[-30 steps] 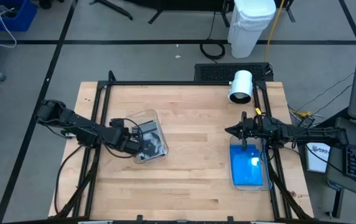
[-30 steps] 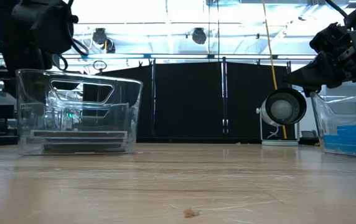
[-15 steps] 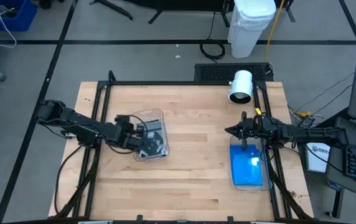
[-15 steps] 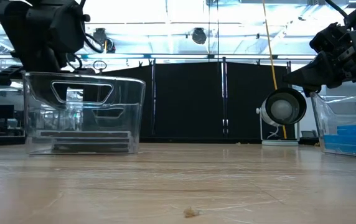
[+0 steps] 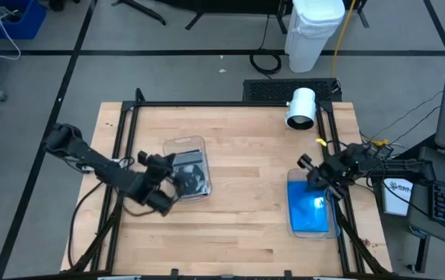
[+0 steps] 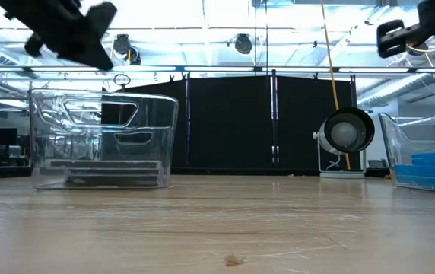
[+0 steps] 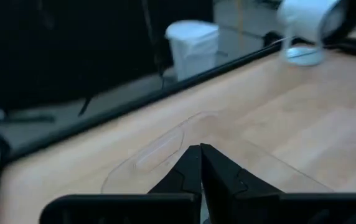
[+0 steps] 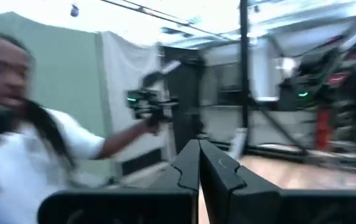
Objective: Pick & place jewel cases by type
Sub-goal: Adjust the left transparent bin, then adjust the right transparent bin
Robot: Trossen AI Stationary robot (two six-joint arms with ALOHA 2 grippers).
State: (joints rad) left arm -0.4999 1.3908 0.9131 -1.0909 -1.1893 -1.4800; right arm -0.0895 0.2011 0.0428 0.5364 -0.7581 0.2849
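Left gripper (image 7: 200, 149) pinched shut, fingertips meeting, nothing between them. Hangs above the near-left rim of a clear tub (image 5: 185, 167) on the left half of the wooden table (image 5: 238, 210), well above the tub in the low view (image 6: 77, 34). Points across the tub toward the far right corner of the table. Apart from the grey and dark jewel cases (image 5: 193, 179), which lie flat on the tub's floor below and just ahead of the fingers, as a low stack in the low view (image 6: 100, 176).

Right gripper (image 5: 305, 163) shut as well, fingers pressed together in its wrist view (image 8: 198, 149) and empty. Raised high over the right side of the table, over the far-left part of a second clear tub (image 5: 313, 208). Blue jewel cases (image 5: 310, 211) lying flat inside that tub, below and nearer than the fingertips, not touched.

Two clear tubs in all, one per side, well apart. Number of cases in either stack: cannot tell, since they lie one on another.

Farther out, one white lamp (image 5: 301, 107) standing on the far right corner of the table, one white bin (image 5: 314, 31) on the floor behind it, and a black frame rail (image 5: 230, 103) along the table's far edge. Open board between the tubs; only a small crumb (image 6: 234, 260) near the front edge. In the right wrist view, a person in a white shirt (image 8: 38, 158) in the room beyond.
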